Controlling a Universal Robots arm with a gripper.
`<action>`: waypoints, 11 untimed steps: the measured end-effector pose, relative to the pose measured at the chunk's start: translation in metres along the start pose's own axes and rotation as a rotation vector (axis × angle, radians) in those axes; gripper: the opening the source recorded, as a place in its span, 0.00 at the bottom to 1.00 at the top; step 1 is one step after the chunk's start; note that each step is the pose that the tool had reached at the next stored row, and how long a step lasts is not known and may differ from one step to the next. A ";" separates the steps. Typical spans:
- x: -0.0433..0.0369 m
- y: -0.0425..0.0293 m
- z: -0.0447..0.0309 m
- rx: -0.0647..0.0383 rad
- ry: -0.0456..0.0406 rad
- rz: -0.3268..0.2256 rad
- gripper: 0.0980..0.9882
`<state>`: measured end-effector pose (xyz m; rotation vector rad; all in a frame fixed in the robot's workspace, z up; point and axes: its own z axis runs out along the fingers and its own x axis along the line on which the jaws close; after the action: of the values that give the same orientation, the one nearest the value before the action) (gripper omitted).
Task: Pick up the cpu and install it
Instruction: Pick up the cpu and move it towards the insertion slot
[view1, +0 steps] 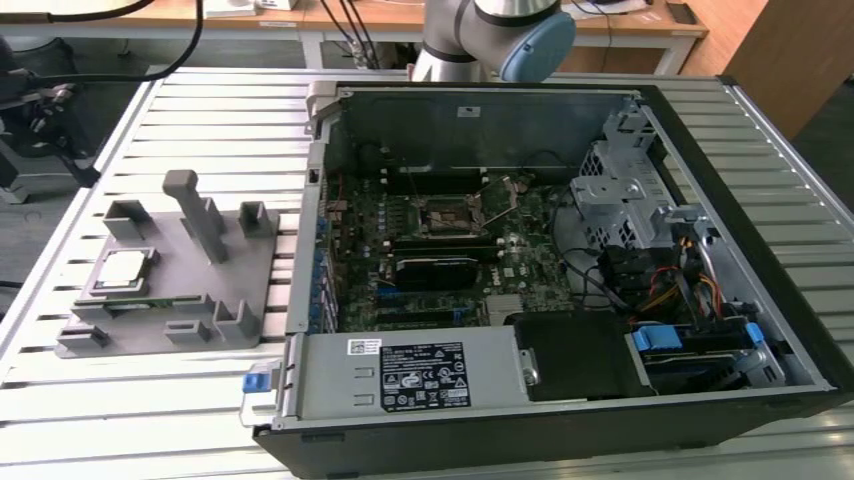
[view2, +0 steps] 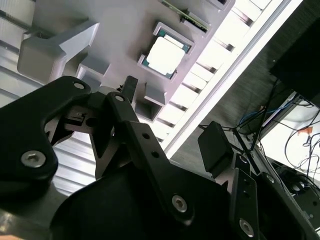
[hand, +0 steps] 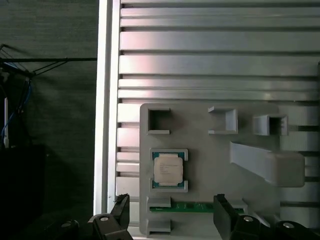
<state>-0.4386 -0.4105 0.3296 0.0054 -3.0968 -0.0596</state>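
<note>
Our pincer (hand: 171, 204) stands open in both wrist views, its two black fingers (hand: 122, 212) spread wide and holding nothing. It hangs above the grey fixture plate (hand: 200, 150), clear of it. In the second wrist view the pincer (view2: 172, 112) shows the same wide gap between its fingertips.

Below it we see the cpu (hand: 167, 169), apart from both fingers. It lies flat, shiny side up, in its square pocket on the plate. Just beside that pocket a thin green circuit strip (hand: 195, 206) sits in a slot. Grey blocks and a slanted post (hand: 265, 162) rise from the plate around it.

In the exterior view the cpu (view1: 123, 268) rests on the plate at the exterior view's left, on the slatted metal surface (view1: 200, 110). To the exterior view's right of it stands the open computer case (view1: 747, 180). Its motherboard (view1: 534, 265) is exposed, and the socket (view1: 447, 215) has nothing in it.
</note>
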 end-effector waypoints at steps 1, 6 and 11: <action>0.0000 0.0000 0.0006 0.000 0.0001 -0.003 0.74; -0.0002 -0.0001 0.0043 0.000 0.0002 -0.005 0.74; -0.0003 -0.0003 0.0076 0.000 0.0003 -0.005 0.74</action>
<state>-0.4386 -0.4105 0.3220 0.0130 -3.0965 -0.0592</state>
